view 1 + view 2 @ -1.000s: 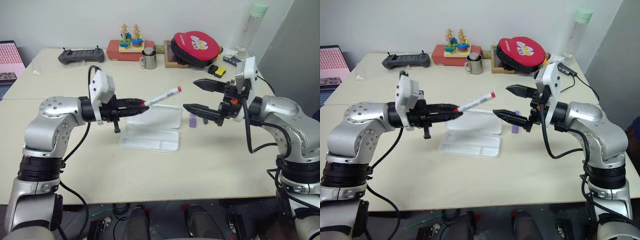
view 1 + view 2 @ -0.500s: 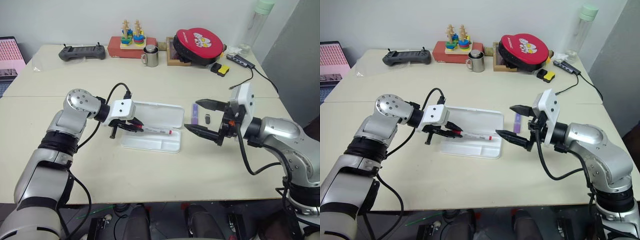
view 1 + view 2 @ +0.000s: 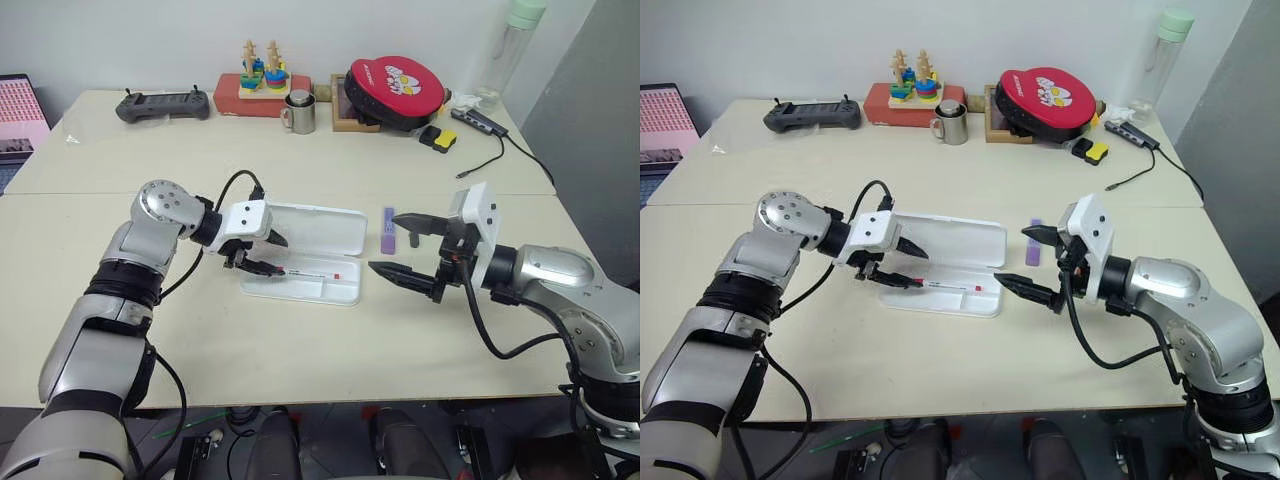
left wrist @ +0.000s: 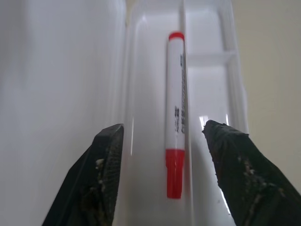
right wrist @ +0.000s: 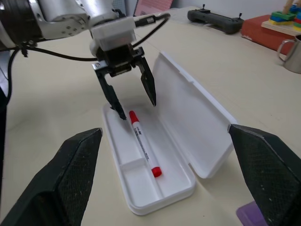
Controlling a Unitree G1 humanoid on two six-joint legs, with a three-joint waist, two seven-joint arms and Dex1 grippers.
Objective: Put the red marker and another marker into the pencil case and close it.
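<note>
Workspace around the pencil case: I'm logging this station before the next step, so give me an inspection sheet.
Surface: beige table, two tops butted together.
Job's things: pencil case open, lid laid back; red marker lying loose in its tray; purple marker on the table beside the case.
Clutter: game controller, stacking toy, steel mug, red round case, bottle, yellow-black block.
Grippers: left gripper open over the red marker; right gripper open, empty.
Cables: black lead from an adapter.
Surroundings: white wall, monitor at the table's left edge.
</note>
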